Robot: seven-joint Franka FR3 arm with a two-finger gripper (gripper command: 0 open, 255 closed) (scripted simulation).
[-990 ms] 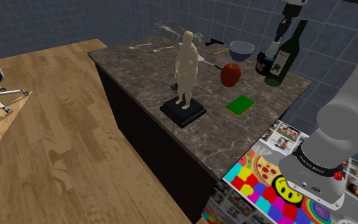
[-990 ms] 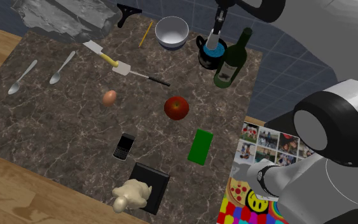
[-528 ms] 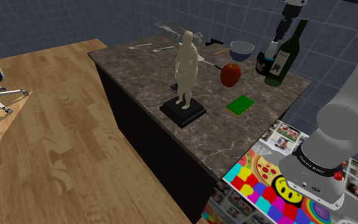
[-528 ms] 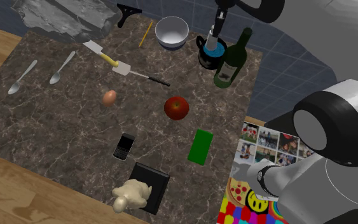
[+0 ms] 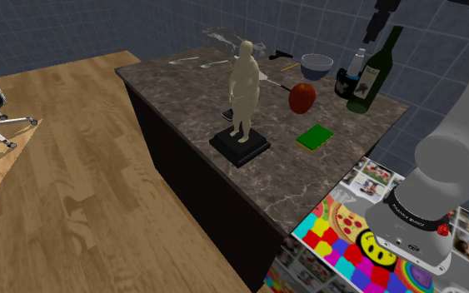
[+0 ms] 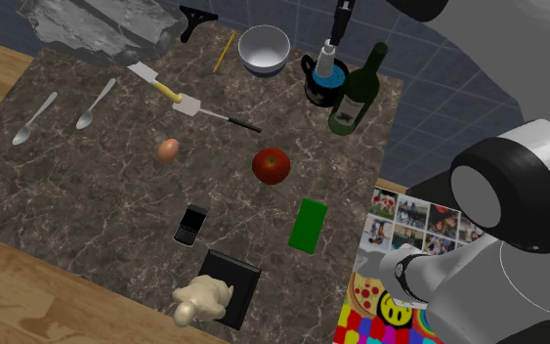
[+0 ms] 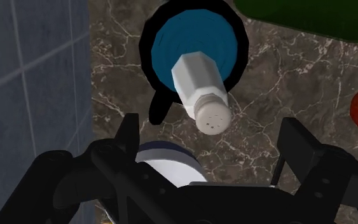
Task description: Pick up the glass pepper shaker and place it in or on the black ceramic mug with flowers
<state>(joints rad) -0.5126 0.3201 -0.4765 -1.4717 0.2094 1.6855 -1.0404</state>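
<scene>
Pepper shaker (image 7: 199, 95): set tilted inside black mug (image 7: 147, 44). Pincer (image 7: 210, 135): held wide above, nothing clasped.

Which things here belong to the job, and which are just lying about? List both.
Job in hand:
- pepper shaker, sitting in the mug
- black mug, blue inside
- gripper, open above them

Lying about:
- green bottle
- bowl
- red fruit
- green sponge
- phone
- egg
- spatula
- statuette
</scene>
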